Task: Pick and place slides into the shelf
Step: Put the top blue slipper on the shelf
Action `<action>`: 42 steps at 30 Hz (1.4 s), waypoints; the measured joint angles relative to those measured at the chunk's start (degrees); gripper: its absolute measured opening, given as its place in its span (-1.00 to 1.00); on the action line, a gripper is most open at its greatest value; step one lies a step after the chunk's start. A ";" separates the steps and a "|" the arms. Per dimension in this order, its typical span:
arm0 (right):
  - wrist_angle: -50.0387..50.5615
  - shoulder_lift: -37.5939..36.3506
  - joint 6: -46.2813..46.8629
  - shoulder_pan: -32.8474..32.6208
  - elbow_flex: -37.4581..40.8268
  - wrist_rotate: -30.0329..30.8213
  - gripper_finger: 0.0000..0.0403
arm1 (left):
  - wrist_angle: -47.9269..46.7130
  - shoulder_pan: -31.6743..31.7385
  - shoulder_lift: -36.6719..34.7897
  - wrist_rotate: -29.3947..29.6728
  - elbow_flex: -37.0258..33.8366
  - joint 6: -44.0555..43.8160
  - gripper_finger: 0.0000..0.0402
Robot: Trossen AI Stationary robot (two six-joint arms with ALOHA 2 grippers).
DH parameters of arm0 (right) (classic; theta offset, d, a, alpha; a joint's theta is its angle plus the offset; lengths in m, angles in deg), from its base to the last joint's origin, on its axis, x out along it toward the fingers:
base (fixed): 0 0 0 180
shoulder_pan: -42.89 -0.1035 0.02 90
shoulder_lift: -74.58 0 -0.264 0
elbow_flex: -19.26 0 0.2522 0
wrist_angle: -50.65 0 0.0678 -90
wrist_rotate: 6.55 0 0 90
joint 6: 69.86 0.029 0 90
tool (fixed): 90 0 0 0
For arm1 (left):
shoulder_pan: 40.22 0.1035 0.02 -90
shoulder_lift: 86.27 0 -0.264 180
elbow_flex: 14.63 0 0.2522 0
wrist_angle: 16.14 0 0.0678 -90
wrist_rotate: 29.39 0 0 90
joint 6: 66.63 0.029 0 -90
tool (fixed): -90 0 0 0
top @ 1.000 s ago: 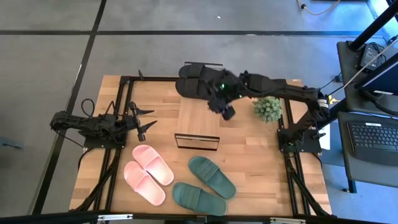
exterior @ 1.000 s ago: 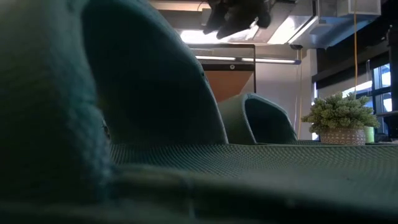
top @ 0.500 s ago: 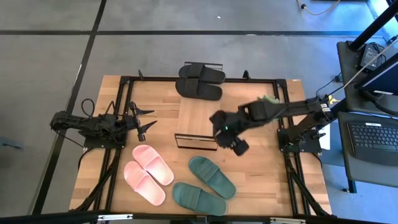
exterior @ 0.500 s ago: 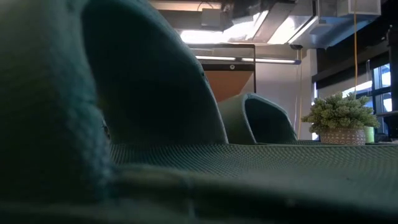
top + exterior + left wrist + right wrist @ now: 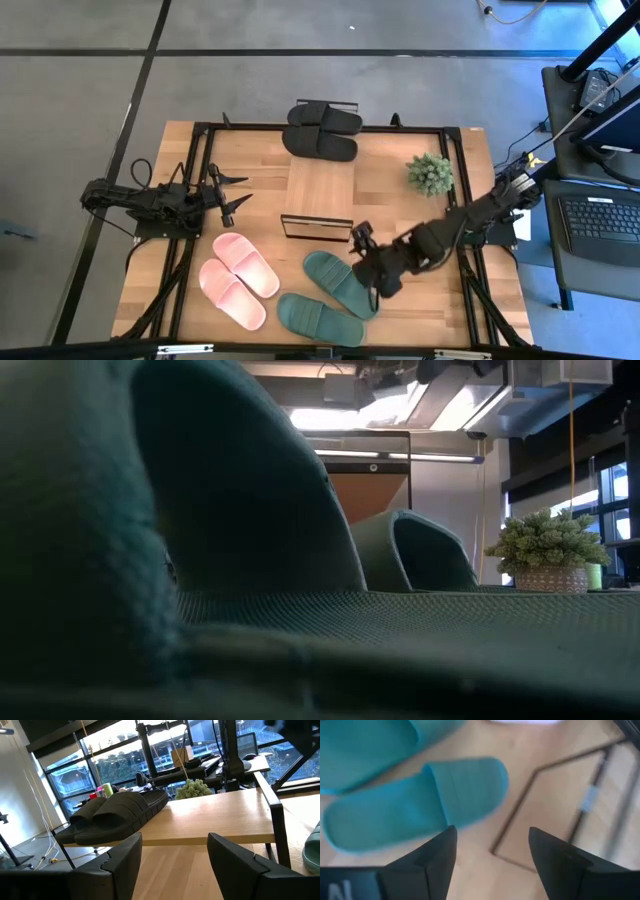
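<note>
Two black slides (image 5: pixel 322 130) (image 5: pixel 115 812) lie side by side on the far end of the shelf's (image 5: pixel 320 195) top board (image 5: pixel 215 820). Two pale pink slides (image 5: pixel 238 278) lie flat on the table at the near left. Two dark green slides (image 5: pixel 340 283) (image 5: pixel 320 318) lie flat near the front edge. My right gripper (image 5: pixel 366 264) (image 5: pixel 492 850) hangs open above the right end of the nearer-shelf green slide (image 5: pixel 420 805), tilted down, touching nothing. My left gripper (image 5: pixel 228 195) (image 5: pixel 175 855) waits open at the table's left, pointing level at the shelf.
A small potted plant (image 5: pixel 430 174) (image 5: pixel 548 555) stands at the far right of the table. The shelf's thin black frame (image 5: pixel 540 810) is just beyond the green slide. In the low view a green slide (image 5: pixel 250 510) fills most of the picture. Bare wood lies right of the green slides.
My right gripper has swung from above the shelf's far end by the black slides toward the table's near edge, passing the shelf's right side and sinking, to above the green slides. Its wrist has rolled on the way. Its fingers have stayed open. The slides have not moved.
</note>
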 joint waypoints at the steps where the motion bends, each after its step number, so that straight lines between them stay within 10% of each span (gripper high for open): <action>1: -2.62 0.02 0.25 -0.76 1.61 0.00 0.22 | 0.01 0.02 0.00 0.00 0.02 0.00 0.08; 21: -47.94 0.38 -8.01 -0.24 29.37 -0.03 0.22 | 0.02 0.02 0.00 0.02 0.00 -0.11 0.08; 42: -51.13 7.98 -10.69 2.63 28.58 -3.54 0.22 | 0.00 0.00 0.00 0.04 0.02 -0.17 0.08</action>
